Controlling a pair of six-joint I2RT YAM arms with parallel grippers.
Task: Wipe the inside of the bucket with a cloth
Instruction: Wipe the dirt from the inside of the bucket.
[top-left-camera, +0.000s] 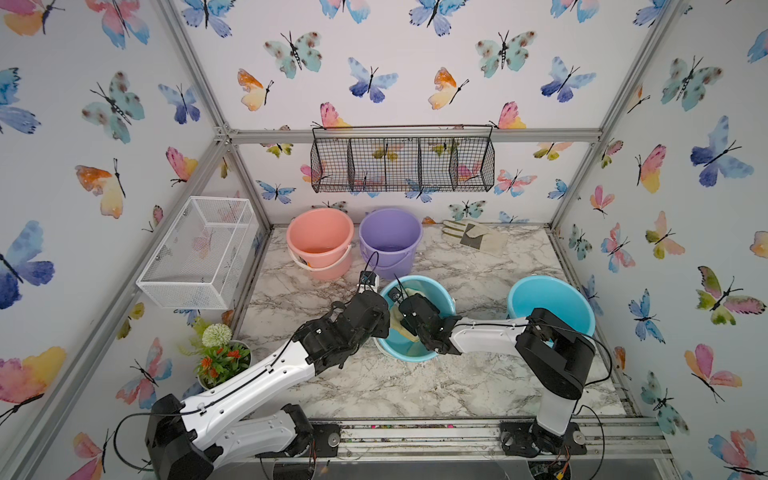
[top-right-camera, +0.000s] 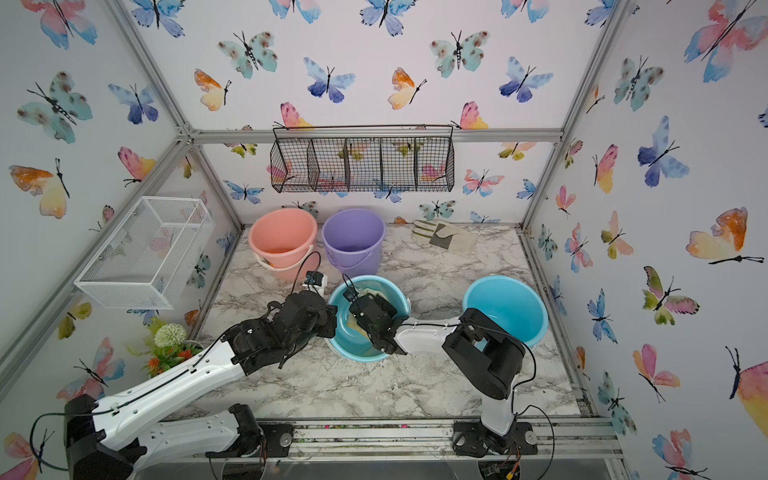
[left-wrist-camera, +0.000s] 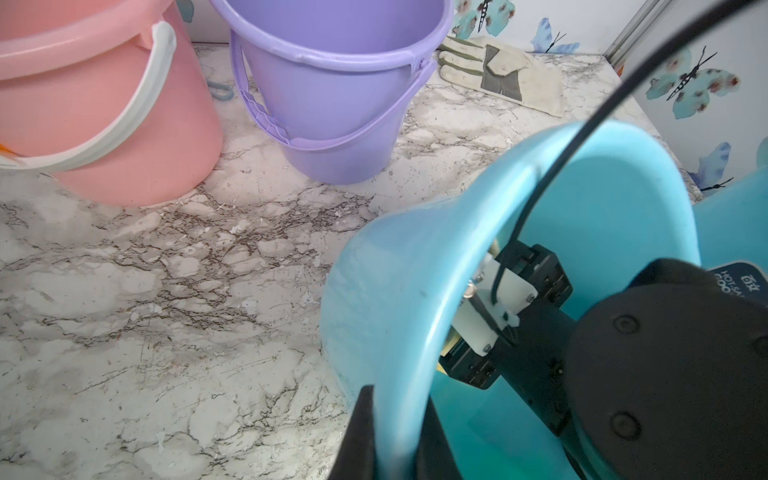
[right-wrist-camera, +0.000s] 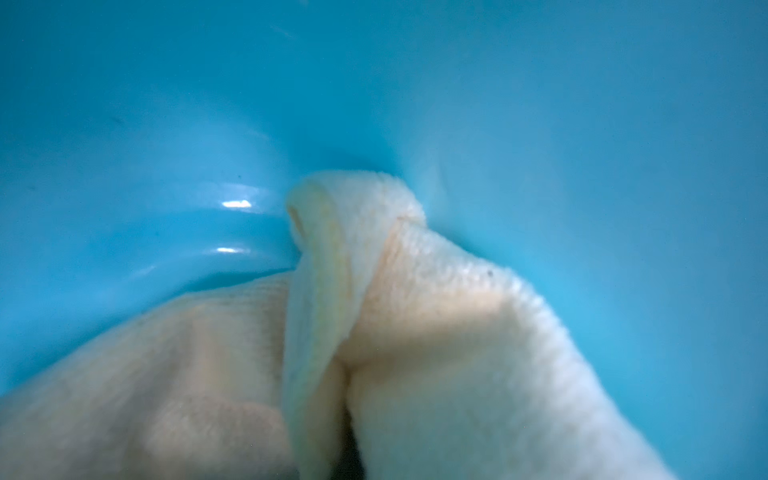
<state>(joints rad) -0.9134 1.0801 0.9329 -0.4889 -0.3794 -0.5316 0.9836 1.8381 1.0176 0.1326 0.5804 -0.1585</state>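
A light blue bucket (top-left-camera: 441, 305) (top-right-camera: 392, 293) stands in the middle of the marble table. My left gripper (left-wrist-camera: 397, 436) is shut on its left rim (left-wrist-camera: 399, 332), one finger outside the wall and one inside. My right gripper (top-left-camera: 409, 316) reaches down into the bucket and is shut on the pale yellow cloth (right-wrist-camera: 436, 311). The bunched cloth presses against the bucket's blue inner wall (right-wrist-camera: 166, 124) and covers the right fingers. In both top views parts of the cloth (top-left-camera: 400, 326) (top-right-camera: 354, 324) show around the right wrist.
A pink bucket (top-left-camera: 320, 237) and a purple bucket (top-left-camera: 390, 237) stand close behind. A second blue bucket (top-left-camera: 552, 303) stands at the right beside my right arm. A work glove (top-left-camera: 473, 237) lies at the back right, a potted plant (top-left-camera: 220, 357) at the left edge.
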